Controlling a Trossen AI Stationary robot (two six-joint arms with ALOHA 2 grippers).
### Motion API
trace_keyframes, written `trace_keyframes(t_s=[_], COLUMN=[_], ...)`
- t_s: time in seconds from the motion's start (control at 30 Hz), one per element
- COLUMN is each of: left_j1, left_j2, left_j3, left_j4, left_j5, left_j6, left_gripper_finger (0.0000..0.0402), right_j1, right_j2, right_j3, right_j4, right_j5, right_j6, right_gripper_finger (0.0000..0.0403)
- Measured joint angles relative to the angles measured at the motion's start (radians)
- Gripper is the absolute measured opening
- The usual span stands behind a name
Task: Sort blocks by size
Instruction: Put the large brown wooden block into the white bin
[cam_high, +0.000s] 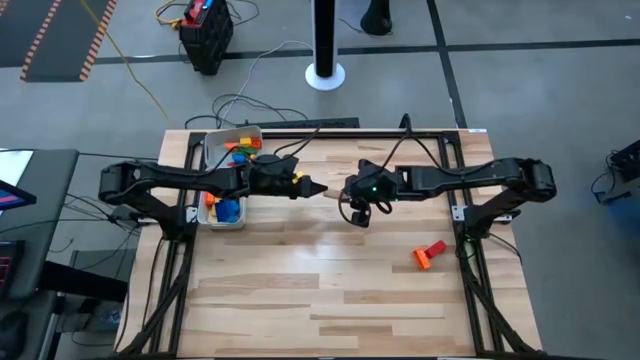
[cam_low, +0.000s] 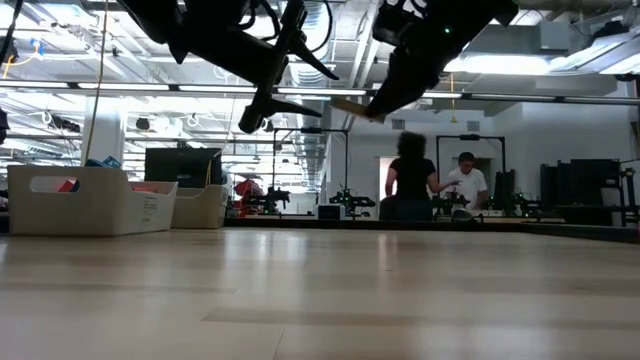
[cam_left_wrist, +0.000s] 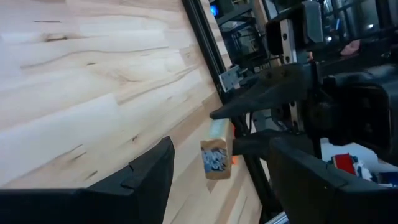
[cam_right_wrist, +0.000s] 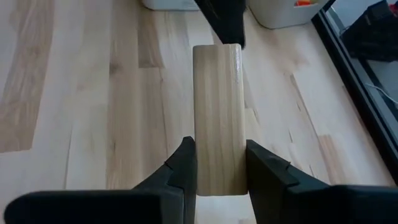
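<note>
The right tool (cam_right_wrist: 217, 168) is clamped on one end of a pale tan block (cam_right_wrist: 217, 118), a long flat bar with visible wood-like grain and rounded corners, which juts straight out from between the two dark fingers (cam_right_wrist: 181, 171). From above, this tool (cam_high: 345, 193) hangs over the middle of the counter (cam_high: 330, 300), well clear of its surface, with the bar pointing toward the left arm. The left tool (cam_high: 322, 187) faces it, its fingers spread apart and holding nothing, their tips just beside the free end of the bar; in the left wrist view the bar's end (cam_left_wrist: 216, 158) sits between that tool's two fingers (cam_left_wrist: 149, 174), though whether they touch it is hard to tell. The low view shows both tools high above the counter, the tan bar (cam_low: 352, 106) slanting between them.

Farther out, one orange block (cam_high: 430, 255) and one red block lie together on the counter near the right arm's base. At the left edge, two white trays stand end to end: the nearer tray (cam_high: 208, 218) holds blue and orange blocks, the farther tray (cam_high: 214, 140) a mix of yellow, orange, blue and green ones, too heaped to count.

Beyond the counter, two people (cam_low: 435, 185) stand in the room.
</note>
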Motion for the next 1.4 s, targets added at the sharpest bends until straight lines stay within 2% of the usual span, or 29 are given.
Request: trace_keyframes(t_s=[0.33, 0.53, 0.8, 1.03, 1.17, 1.23, 1.4], left_j1=[-0.035, -0.052, -0.062, -0.062, -0.058, -0.053, -0.025], left_j2=[0.0, 0.0, 0.0, -0.002, -0.003, -0.003, 0.002], left_j3=[0.0, 0.0, 0.0, 0.003, 0.003, 0.003, -0.002], left_j4=[0.0, 0.003, 0.023, 0.029, 0.028, 0.026, -0.084], left_j5=[-0.03, -0.094, -0.101, -0.105, -0.12, -0.126, -0.144], left_j6=[-0.034, -0.037, -0.02, 0.004, 0.019, 0.03, 0.081], left_gripper_finger=[0.0245, 0.0235, 0.016, 0.0061, 0.0054, 0.0054, 0.0054], right_j1=[0.0, 0.019, 0.025, 0.025, 0.024, 0.021, -0.005], right_j2=[0.0, 0.001, 0.002, 0.003, 0.003, 0.005, -0.005], right_j3=[0.0, 0.0, 0.0, 0.0, -0.001, -0.001, 0.004], right_j4=[0.095, 0.146, 0.163, 0.171, 0.192, 0.199, 0.181], right_j5=[-0.001, -0.002, -0.004, -0.001, 0.002, 0.004, -0.003], right_j6=[-0.007, -0.018, -0.019, -0.027, -0.03, -0.024, 0.024], right_gripper_finger=[0.0126, 0.0126, 0.0126, 0.0126, 0.0127, 0.0152, 0.0261])
